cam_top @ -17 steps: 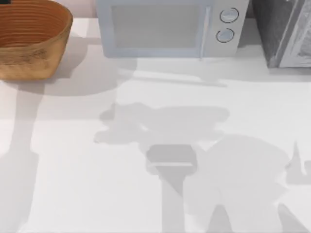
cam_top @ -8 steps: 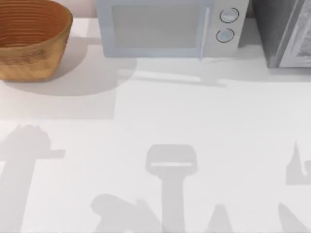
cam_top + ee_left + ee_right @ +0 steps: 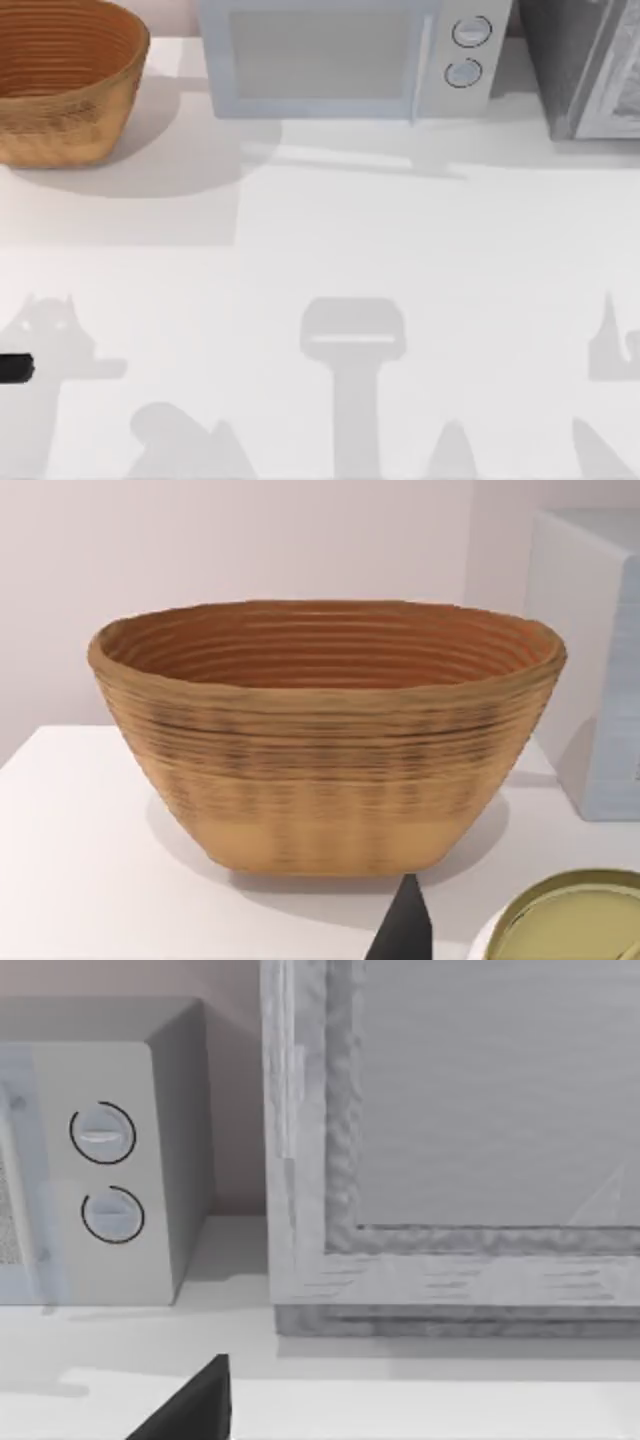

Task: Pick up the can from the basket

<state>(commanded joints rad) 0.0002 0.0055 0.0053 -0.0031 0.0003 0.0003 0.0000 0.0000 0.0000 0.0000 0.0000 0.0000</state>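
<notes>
Little of your robot's body is on show. A flat matte black piece of the left tool (image 3: 15, 369) pokes in at the top view's left edge. The left wrist view shows one black pointed fingertip (image 3: 403, 928); the right wrist view shows a black wedge-shaped fingertip (image 3: 190, 1407).

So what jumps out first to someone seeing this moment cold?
The big wicker basket at the table's far left corner, standing empty. Next, the can, with its yellow-gold top, sits right at the left gripper in the left wrist view, outside the basket. Along the back stands a white microwave, with a grey cabinet to its right.
</notes>
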